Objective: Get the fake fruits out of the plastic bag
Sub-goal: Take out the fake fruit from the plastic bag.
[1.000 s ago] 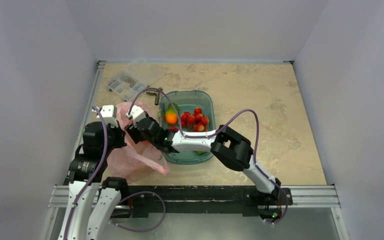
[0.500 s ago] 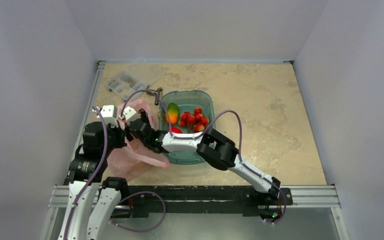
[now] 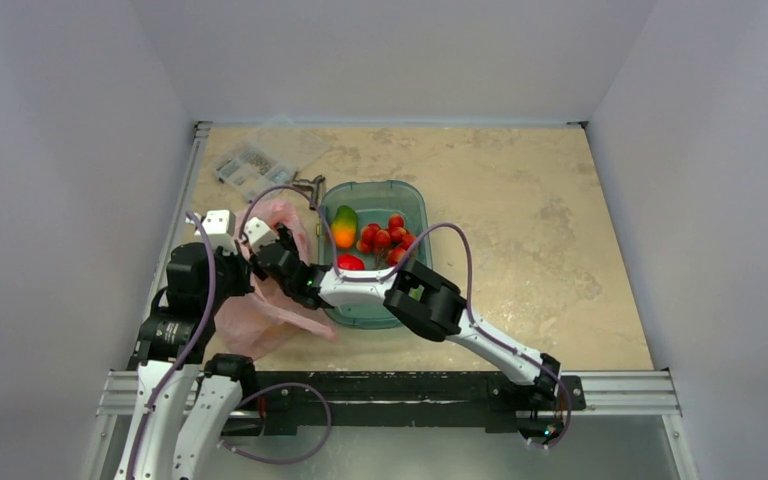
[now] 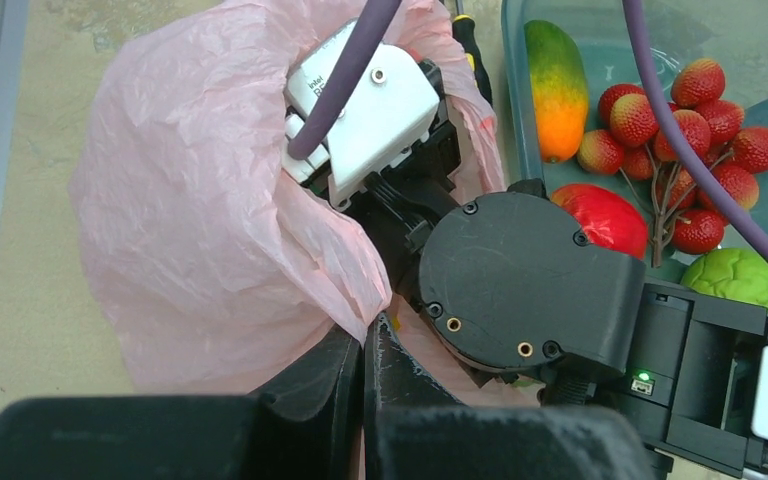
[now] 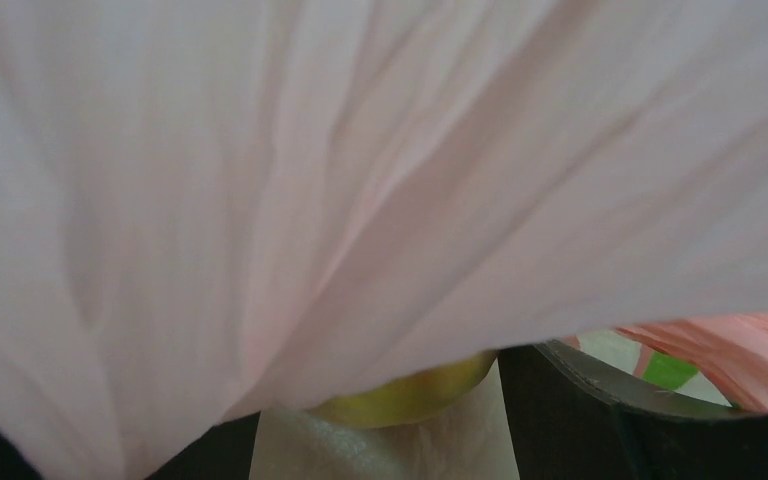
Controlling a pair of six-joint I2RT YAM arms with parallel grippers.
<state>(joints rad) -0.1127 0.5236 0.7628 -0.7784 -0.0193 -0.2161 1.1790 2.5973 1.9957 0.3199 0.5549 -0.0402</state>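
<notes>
The pink plastic bag (image 3: pixel 260 310) lies at the left, its mouth held up. My left gripper (image 4: pixel 368 335) is shut on the bag's (image 4: pixel 190 200) rim. My right gripper (image 3: pixel 278 250) reaches into the mouth. In the right wrist view pink film fills most of the frame, and my right gripper (image 5: pixel 380 425) has its jaws apart with a yellow fruit (image 5: pixel 410 395) between the fingertips; contact is hidden. In the teal tub (image 3: pixel 415 200) lie a round red fruit (image 4: pixel 610 215), a bunch of small red ones (image 4: pixel 695 120) and a green one (image 4: pixel 738 278).
A green-to-orange mango-like fruit (image 3: pixel 343 225) also lies in the tub. A clear parts box (image 3: pixel 250 160) sits at the back left, and a small tool (image 3: pixel 310 188) lies beside the bag. My right forearm (image 3: pixel 360 285) crosses the tub's near part from side to side.
My right arm has swung left, and its gripper has gone from the bag's edge deeper into the mouth. The left gripper kept its hold on the rim.
</notes>
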